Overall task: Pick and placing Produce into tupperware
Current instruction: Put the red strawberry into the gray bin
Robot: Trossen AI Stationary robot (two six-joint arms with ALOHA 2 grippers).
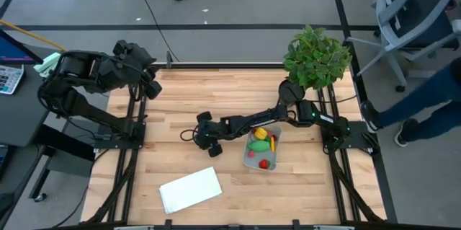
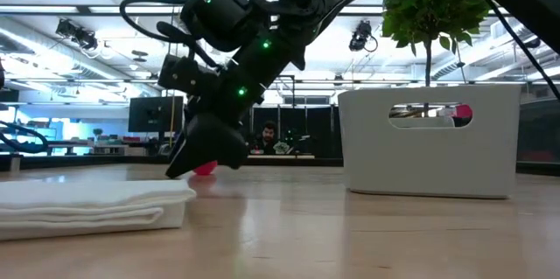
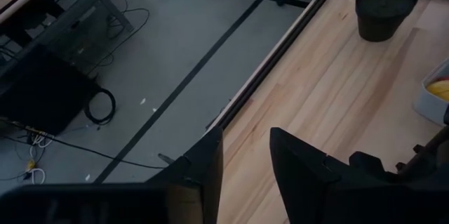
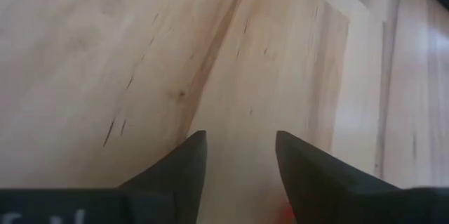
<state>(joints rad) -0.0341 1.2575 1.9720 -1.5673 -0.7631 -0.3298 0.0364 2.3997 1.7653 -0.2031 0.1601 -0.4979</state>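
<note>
The pale tupperware (image 1: 252, 161) stands right of the table's middle and holds a green oval (image 1: 256, 146), a yellow piece (image 1: 261, 135) and a red piece (image 1: 264, 163). In the low view its wall (image 2: 420, 165) stands at the right. My right gripper (image 1: 204, 136) reaches left of it, tipped down to the table (image 2: 179, 171), fingers open (image 4: 240, 147). A small pink-red piece (image 2: 206, 169) lies on the wood just under it and shows as a red spot (image 4: 286, 212) by one finger. My left gripper (image 1: 151, 86) waits at the far left edge, open by a narrow gap (image 3: 245, 143). My right gripper slants down from the table's right, its open fingers low over the pink-red piece (image 2: 206, 169), which lies on the wood. The gripper's own body hides the spot, and I cannot tell whether a finger touches the piece.
A flat white folded sheet (image 1: 189, 189) lies near the front edge, left of the tupperware. A leafy potted plant (image 1: 317, 57) stands at the far right corner. A person's legs and an office chair (image 1: 410, 14) are beyond the right edge. Bare wood lies between the two arms.
</note>
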